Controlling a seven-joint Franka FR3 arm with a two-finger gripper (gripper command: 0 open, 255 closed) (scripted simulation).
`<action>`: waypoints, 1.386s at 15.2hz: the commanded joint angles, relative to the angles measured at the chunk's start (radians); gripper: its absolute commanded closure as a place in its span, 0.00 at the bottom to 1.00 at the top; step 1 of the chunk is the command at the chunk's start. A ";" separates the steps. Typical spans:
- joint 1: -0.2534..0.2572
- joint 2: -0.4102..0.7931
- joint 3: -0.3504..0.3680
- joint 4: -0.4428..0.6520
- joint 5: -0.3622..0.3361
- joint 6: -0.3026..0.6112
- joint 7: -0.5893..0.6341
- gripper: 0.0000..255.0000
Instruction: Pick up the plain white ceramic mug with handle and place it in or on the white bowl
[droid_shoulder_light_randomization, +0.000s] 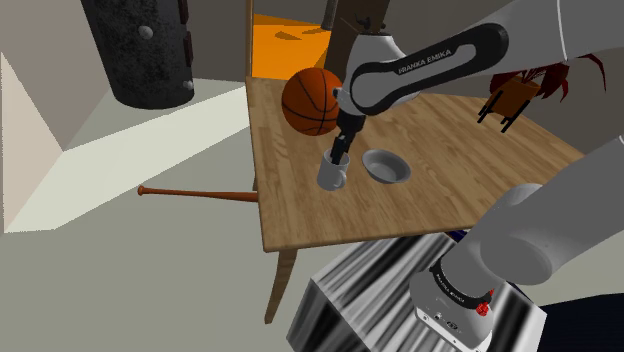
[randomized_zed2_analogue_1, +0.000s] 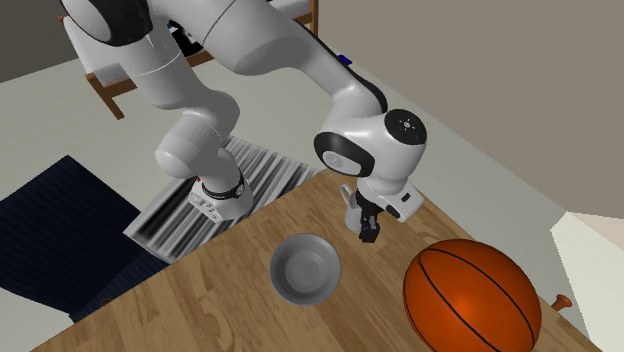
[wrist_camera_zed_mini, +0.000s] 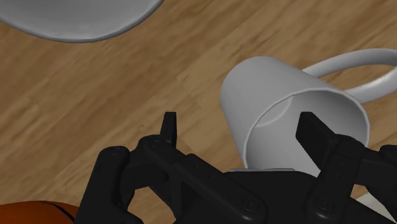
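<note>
1. The end effector (wrist_camera_zed_mini: 240, 124) is open wide: its 2 black fingers (wrist_camera_zed_mini: 168, 129) stand well apart and clasp nothing.
2. In the wrist view, 1 finger shows in front of the open mouth of the mug (wrist_camera_zed_mini: 273, 102). The other finger is outside the mug's wall, on the side away from the handle (wrist_camera_zed_mini: 356, 67), so that wall lies between the 2. I cannot tell whether either finger touches the mug.
3. In the shoulder view the end effector (droid_shoulder_light_randomization: 340, 150) points down right over the mug's rim.
4. The mug is plain, pale grey-white and smooth-walled, with a thin loop handle. It stands mouth up on the wooden tabletop (droid_shoulder_light_randomization: 450, 190).
5. It sits in the half of the tabletop toward the shoulder view's left edge, away from the corners. It is just beside the bowl (droid_shoulder_light_randomization: 386, 166) and apart from it.
6. The bowl is round, shallow and pale grey. In the second exterior view it lies near the tabletop edge that faces the striped stand (randomized_zed2_analogue_1: 262, 178).
7. An orange basketball (droid_shoulder_light_randomization: 312, 100) rests on the tabletop near the mug, on the side toward the far edge in the shoulder view.
</note>
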 joint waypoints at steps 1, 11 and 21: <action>0.001 0.006 0.001 -0.006 0.000 0.012 0.001 0.00; 0.001 0.006 0.001 -0.005 0.000 0.012 0.001 1.00; 0.000 -0.029 0.001 0.020 -0.001 -0.048 0.002 1.00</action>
